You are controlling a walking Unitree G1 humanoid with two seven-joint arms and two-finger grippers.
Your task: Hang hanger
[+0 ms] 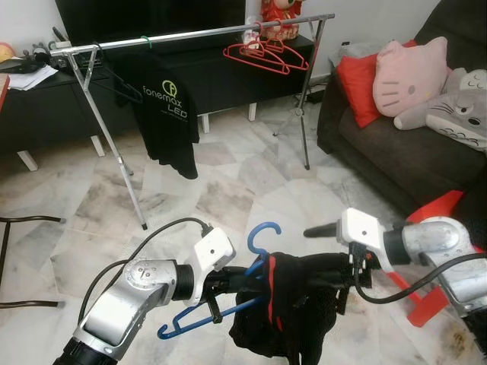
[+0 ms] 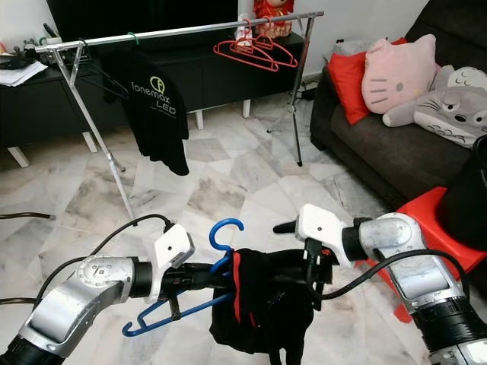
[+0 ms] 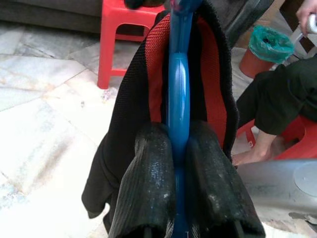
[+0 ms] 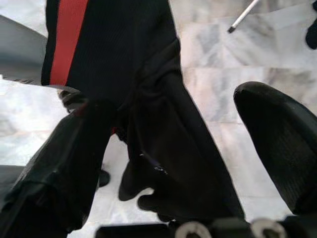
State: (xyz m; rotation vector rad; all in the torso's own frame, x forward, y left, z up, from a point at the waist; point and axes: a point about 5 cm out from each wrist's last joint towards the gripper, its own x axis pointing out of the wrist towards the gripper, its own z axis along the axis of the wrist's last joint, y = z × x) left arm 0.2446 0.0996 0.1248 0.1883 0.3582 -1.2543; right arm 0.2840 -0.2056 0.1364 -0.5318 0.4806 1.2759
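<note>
Our left gripper [image 3: 179, 163] has its two ribbed black fingers [image 3: 148, 183] pressed onto the blue hanger [image 1: 262, 243], pinching the smooth plastic bar between them. Our right gripper [image 4: 198, 139] has its fingers spread, one on each side of the black garment [image 1: 285, 312] that hangs from the hanger; we cannot tell whether they touch the cloth.

From the head we see the hanger held low before us, above the marble floor [image 1: 228, 190], its hook curling upward. Well beyond it stands the metal clothes rack [image 1: 190, 34], a thin silver rail on slanted legs, carrying a black T-shirt [image 1: 163, 114] with pale lettering and red hangers [image 1: 262, 55].

Our left wrist view brings the red lining of the knitted garment close, and past it a red plastic stool [image 3: 121, 34], a person's bare foot [image 3: 247, 156] and a green-lined bin [image 3: 267, 47]. The head views add the dark sofa [image 1: 396, 152] with a pink cat-shaped cushion [image 1: 407, 76].
</note>
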